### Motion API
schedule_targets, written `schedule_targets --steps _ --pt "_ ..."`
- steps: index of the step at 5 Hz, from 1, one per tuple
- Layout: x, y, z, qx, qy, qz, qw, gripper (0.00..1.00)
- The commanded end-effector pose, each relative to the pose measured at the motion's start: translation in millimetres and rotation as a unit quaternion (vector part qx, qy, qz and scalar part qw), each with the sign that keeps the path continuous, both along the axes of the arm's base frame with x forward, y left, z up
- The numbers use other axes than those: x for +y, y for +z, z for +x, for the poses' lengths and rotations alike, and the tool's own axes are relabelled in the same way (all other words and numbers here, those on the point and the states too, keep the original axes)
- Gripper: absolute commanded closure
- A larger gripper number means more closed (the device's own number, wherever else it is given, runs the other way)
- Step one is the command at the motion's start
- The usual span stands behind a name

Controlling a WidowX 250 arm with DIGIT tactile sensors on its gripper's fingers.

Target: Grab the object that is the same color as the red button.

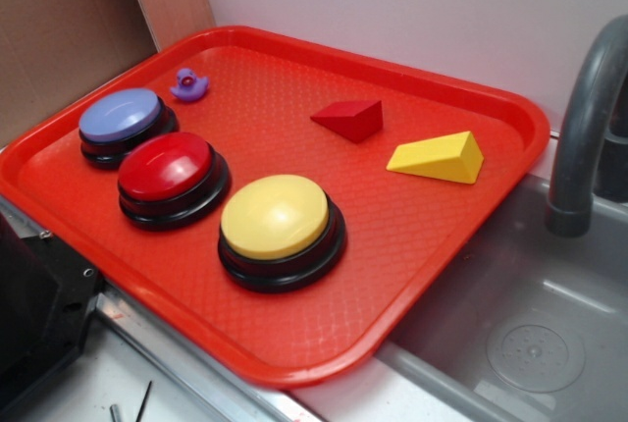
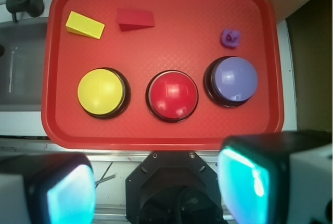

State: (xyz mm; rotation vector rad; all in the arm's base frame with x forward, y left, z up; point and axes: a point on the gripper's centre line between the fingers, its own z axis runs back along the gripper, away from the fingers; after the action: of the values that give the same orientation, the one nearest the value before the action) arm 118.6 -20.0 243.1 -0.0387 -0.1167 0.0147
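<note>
The dark-red wedge block [image 1: 349,119] [image 2: 135,19] lies on the red tray [image 1: 294,353] [image 2: 156,138], toward its far side. The red button [image 1: 167,169] [image 2: 172,95] stands in the middle of a row of three dome buttons near the tray's front. In the wrist view my gripper [image 2: 158,185] hangs high above the robot base, off the tray's near edge, well apart from the wedge. Its two teal-padded fingers [image 2: 70,195] stand wide apart with nothing between them. The gripper does not show in the exterior view.
A yellow button [image 1: 277,221] [image 2: 100,91] and a lavender-blue button [image 1: 122,118] [image 2: 233,78] flank the red one. A yellow wedge [image 1: 438,157] [image 2: 84,25] lies next to the red wedge. A small purple duck [image 1: 188,84] [image 2: 230,37] sits by the lavender button. A grey sink [image 1: 530,334] with a faucet [image 1: 581,128] borders the tray.
</note>
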Motion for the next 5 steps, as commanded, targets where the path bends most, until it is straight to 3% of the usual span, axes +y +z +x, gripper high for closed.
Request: schedule_targets --steps 1,3,4,5 --pt "0 0 0 0.000 0.000 0.000 1.000 0.00" --pt "-4 -10 24 -0.057 -0.157 0.018 0.986 0.00" --pt "-9 -22 43 -0.086 -0.277 -0.001 0.957 0.00" --pt "-12 -39 69 -0.094 -0.387 -0.049 0.916 0.00"
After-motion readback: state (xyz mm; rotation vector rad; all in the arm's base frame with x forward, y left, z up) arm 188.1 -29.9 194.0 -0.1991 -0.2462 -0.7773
